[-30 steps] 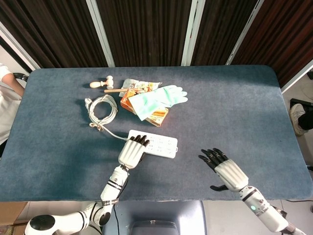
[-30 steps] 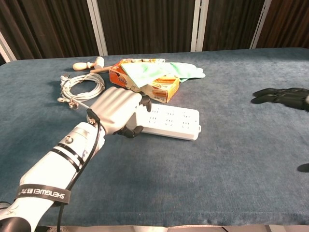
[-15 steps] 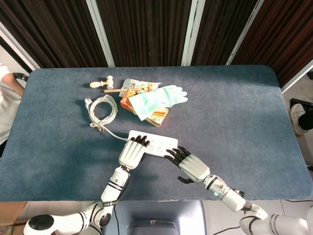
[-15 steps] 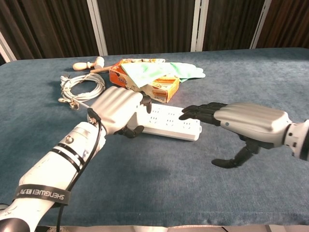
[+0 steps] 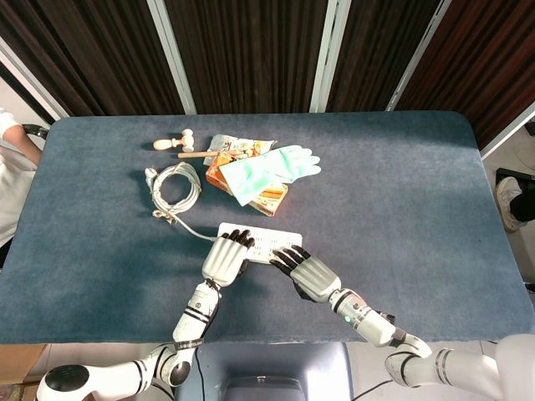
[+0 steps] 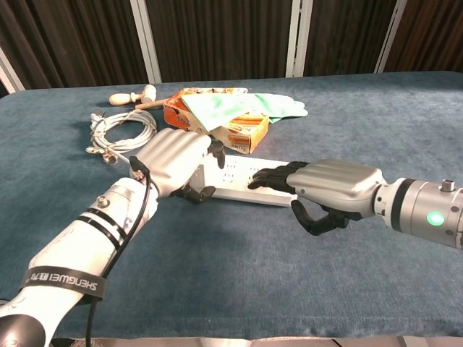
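Both hands meet on a white power strip (image 5: pixel 261 243) near the middle of the table. The left hand (image 5: pixel 224 257) lies over the strip's left end, fingers together, thumb under the edge. The right hand (image 5: pixel 306 271) rests fingertips on its right end, fingers slightly spread. At 11 o'clock: coiled cord (image 5: pixel 174 185), box (image 5: pixel 263 200), green glove (image 5: pixel 272 167). This looks like a two-handed unplugging; next, the left likely needs to pull the plug out.
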Robot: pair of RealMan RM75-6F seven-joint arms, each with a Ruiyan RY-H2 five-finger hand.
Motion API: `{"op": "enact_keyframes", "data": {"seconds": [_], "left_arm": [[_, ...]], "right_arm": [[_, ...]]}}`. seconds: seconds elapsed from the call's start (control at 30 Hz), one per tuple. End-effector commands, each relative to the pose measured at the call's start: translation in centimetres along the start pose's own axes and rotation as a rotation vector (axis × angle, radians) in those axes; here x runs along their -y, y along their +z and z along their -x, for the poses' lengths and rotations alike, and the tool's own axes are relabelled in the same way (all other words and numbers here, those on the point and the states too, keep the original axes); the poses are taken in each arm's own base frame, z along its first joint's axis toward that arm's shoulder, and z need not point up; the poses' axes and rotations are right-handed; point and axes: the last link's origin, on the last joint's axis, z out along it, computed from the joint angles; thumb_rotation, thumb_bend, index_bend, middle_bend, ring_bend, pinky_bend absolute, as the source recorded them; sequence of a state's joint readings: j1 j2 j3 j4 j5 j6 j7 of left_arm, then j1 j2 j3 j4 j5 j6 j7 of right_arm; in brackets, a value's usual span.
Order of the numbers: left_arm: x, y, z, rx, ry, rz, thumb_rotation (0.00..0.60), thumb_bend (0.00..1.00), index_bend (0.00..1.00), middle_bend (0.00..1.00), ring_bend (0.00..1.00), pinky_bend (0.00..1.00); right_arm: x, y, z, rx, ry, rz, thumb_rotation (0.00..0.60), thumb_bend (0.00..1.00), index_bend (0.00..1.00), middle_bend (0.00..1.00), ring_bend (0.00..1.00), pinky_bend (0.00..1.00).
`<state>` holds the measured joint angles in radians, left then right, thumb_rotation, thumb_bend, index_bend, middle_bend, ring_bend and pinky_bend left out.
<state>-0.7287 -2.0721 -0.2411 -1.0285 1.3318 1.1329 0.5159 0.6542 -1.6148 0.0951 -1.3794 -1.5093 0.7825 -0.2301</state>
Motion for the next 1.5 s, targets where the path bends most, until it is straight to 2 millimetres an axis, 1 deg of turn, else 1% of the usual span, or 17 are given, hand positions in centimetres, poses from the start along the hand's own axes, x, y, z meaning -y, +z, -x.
{"op": "enact_keyframes", "data": {"seconds": [0.03, 0.3, 0.53, 0.63, 0.8, 0.87, 0.93, 1.03, 1.1, 1.2, 1.27, 1.33, 1.37, 1.47, 1.5], "left_arm": [[0.1, 0.0, 0.0, 0.008, -0.006, -0.003, 0.6, 0.78, 0.43, 0.54, 0.48, 0.57], [0.4, -0.1, 0.2, 0.006, -0.001, -0.005, 0.6, 0.79, 0.44, 0.56, 0.5, 0.58], [0.6, 0.0, -0.3, -0.018, -0.014, 0.0, 0.6, 0.79, 0.45, 0.57, 0.51, 0.59], [0.6, 0.1, -1.0, -0.04, -0.029, 0.004, 0.6, 0.79, 0.45, 0.57, 0.51, 0.6], [0.8, 0.7, -3.5, -0.092, -0.097, -0.002, 0.6, 0.78, 0.45, 0.57, 0.51, 0.59], [1.6, 0.8, -4.8, -0.116, -0.115, -0.015, 0.6, 0.78, 0.45, 0.57, 0.51, 0.59], [2.7, 0.6, -5.7, -0.129, -0.123, -0.031, 0.6, 0.78, 0.45, 0.57, 0.51, 0.59], [5.3, -0.1, -5.9, -0.098, -0.145, -0.082, 0.6, 0.77, 0.45, 0.57, 0.51, 0.59], [7.5, -0.7, -5.4, -0.06, -0.157, -0.14, 0.6, 0.76, 0.44, 0.55, 0.49, 0.57], [10.8, -1.6, -4.1, 0.01, -0.193, -0.239, 0.6, 0.75, 0.42, 0.53, 0.47, 0.52], [12.6, -2.4, -3.1, 0.069, -0.267, -0.302, 0.6, 0.74, 0.42, 0.52, 0.47, 0.49], [13.7, -2.9, -2.5, 0.109, -0.341, -0.348, 0.6, 0.72, 0.41, 0.52, 0.46, 0.47], [14.4, -3.2, -2.2, 0.122, -0.349, -0.361, 0.6, 0.71, 0.41, 0.52, 0.46, 0.45], [15.6, -3.9, -1.6, 0.127, -0.301, -0.363, 0.6, 0.69, 0.41, 0.51, 0.46, 0.37], [15.7, -4.1, -1.4, 0.135, -0.302, -0.365, 0.6, 0.67, 0.39, 0.49, 0.43, 0.35]], "right_arm": [[0.2, 0.4, 0.1, 0.031, -0.021, 0.001, 0.6, 1.0, 0.06, 0.06, 0.0, 0.0], [0.9, 1.3, 1.0, 0.085, -0.062, 0.013, 0.6, 1.0, 0.06, 0.07, 0.0, 0.0], [1.2, 1.4, 1.0, 0.095, -0.08, 0.027, 0.6, 1.0, 0.06, 0.07, 0.0, 0.0], [1.2, 1.2, 0.9, 0.091, -0.085, 0.031, 0.6, 1.0, 0.06, 0.07, 0.0, 0.0], [1.0, 0.7, 0.2, 0.065, -0.075, 0.041, 0.6, 1.0, 0.04, 0.07, 0.0, 0.0], [1.1, 0.0, -0.6, 0.03, -0.057, 0.034, 0.6, 1.0, 0.02, 0.07, 0.0, 0.0], [1.0, -0.8, -1.5, -0.013, -0.05, 0.024, 0.6, 1.0, 0.0, 0.07, 0.0, 0.0], [0.6, -2.8, -3.2, -0.084, -0.035, 0.011, 0.6, 0.96, 0.0, 0.07, 0.0, 0.0], [0.1, -4.4, -4.3, -0.131, -0.023, 0.009, 0.6, 0.89, 0.0, 0.07, 0.0, 0.0], [-0.7, -6.6, -5.8, -0.186, -0.007, 0.015, 0.6, 0.84, 0.0, 0.07, 0.0, 0.0], [-1.3, -8.0, -6.8, -0.214, 0.0, 0.021, 0.6, 0.81, 0.0, 0.07, 0.0, 0.0], [-1.5, -8.9, -7.4, -0.234, 0.0, 0.024, 0.6, 0.8, 0.0, 0.06, 0.0, 0.0], [-1.6, -9.4, -7.8, -0.243, -0.002, 0.023, 0.6, 0.79, 0.0, 0.06, 0.0, 0.0], [-1.7, -10.3, -8.3, -0.254, -0.022, 0.022, 0.6, 0.79, 0.0, 0.06, 0.0, 0.0], [-1.7, -10.5, -8.4, -0.256, -0.03, 0.023, 0.6, 0.78, 0.0, 0.06, 0.0, 0.0]]}}
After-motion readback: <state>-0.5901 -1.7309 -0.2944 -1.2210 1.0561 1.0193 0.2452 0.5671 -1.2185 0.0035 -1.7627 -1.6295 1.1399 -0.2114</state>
